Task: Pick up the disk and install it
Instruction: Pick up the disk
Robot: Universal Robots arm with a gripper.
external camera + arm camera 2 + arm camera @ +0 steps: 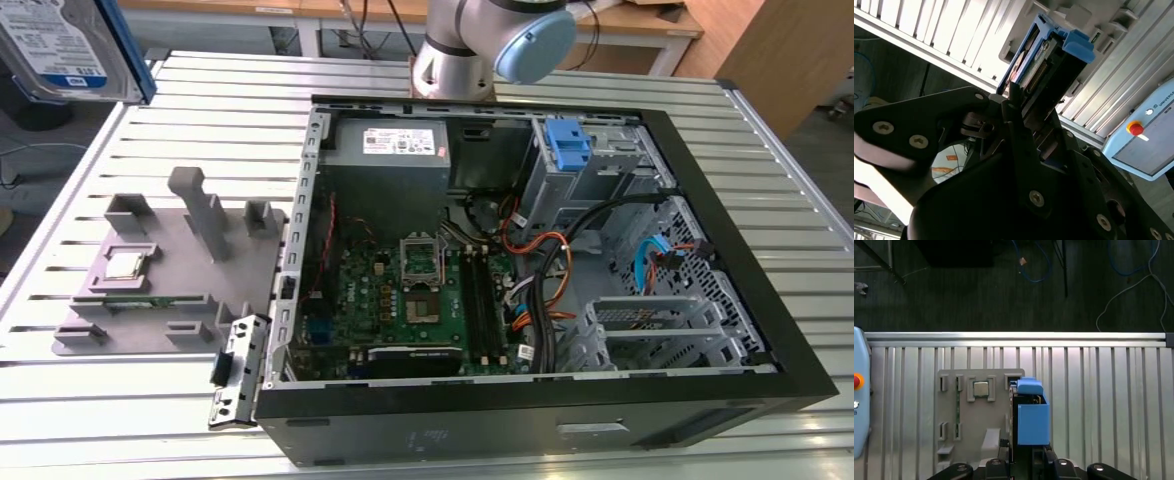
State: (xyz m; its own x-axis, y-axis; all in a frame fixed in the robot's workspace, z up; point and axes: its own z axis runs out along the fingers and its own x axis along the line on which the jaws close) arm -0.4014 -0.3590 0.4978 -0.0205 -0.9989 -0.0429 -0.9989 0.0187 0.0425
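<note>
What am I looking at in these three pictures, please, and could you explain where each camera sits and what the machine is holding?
The machine is a single robot arm with a gripper at its end. The exterior view comes from a camera off the arm, looking down on a slatted metal table. On the table lie an open computer case and a grey fixture tray carrying a small silver chip. Both wrist views come from cameras riding on the arm, near the gripper. The gripper is shut on the disk, a hard drive in a blue carrier. The disk is lifted off the table and not yet in the case.
</note>
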